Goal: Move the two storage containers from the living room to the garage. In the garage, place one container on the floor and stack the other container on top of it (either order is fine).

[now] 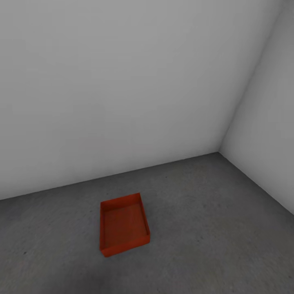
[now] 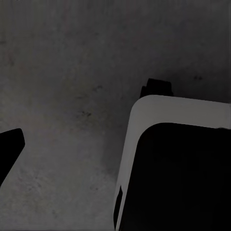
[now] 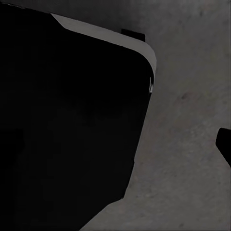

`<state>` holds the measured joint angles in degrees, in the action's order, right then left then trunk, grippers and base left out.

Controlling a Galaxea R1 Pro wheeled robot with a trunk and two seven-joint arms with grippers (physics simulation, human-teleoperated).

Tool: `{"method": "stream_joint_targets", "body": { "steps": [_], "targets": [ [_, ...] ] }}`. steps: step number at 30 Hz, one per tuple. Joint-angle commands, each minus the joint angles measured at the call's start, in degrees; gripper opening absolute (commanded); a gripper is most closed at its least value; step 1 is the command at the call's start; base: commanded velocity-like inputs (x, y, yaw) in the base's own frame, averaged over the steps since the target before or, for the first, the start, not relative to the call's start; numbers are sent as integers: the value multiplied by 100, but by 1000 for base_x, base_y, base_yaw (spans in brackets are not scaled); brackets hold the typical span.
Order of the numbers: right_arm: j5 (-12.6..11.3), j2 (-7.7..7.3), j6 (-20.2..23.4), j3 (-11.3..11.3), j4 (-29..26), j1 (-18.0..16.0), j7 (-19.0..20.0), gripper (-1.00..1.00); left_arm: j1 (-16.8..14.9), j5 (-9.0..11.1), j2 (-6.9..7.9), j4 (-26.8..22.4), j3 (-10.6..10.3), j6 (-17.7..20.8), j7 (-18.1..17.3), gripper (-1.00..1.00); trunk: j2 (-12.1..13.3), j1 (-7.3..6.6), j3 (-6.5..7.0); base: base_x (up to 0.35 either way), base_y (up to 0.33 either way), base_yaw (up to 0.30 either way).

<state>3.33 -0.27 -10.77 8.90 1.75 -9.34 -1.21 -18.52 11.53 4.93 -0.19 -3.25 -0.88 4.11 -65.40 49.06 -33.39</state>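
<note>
One orange-red storage container (image 1: 123,229) sits upright and empty on the dark grey concrete floor (image 1: 212,228) of the garage, a short way out from the white wall, in the lower middle of the head view. Nothing is stacked on it and neither arm touches it. In the left wrist view a single dark fingertip (image 2: 9,147) of my left gripper pokes in at the frame's edge, over bare concrete. The right wrist view likewise shows one dark fingertip (image 3: 225,144) at the edge. Each finger stands far from the middle and holds nothing.
Two plain white walls meet in a corner (image 1: 219,152) behind and to the right of the container. My own base, a white-edged black body (image 2: 168,159) (image 3: 72,120), stands on the concrete in both wrist views.
</note>
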Motion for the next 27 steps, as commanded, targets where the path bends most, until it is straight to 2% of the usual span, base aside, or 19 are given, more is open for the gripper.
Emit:
{"method": "stream_joint_targets", "body": {
  "steps": [1,27],
  "targets": [
    [31,2,-26,15,19,-7,-19,100,-2,47,0,1,-36,-11,11,100,-3,0,5,0,0,0],
    [19,-20,-21,-19,18,-7,-20,100,-2,43,0,1,-38,-11,11,100,-3,0,236,0,0,0]
  ]
}}
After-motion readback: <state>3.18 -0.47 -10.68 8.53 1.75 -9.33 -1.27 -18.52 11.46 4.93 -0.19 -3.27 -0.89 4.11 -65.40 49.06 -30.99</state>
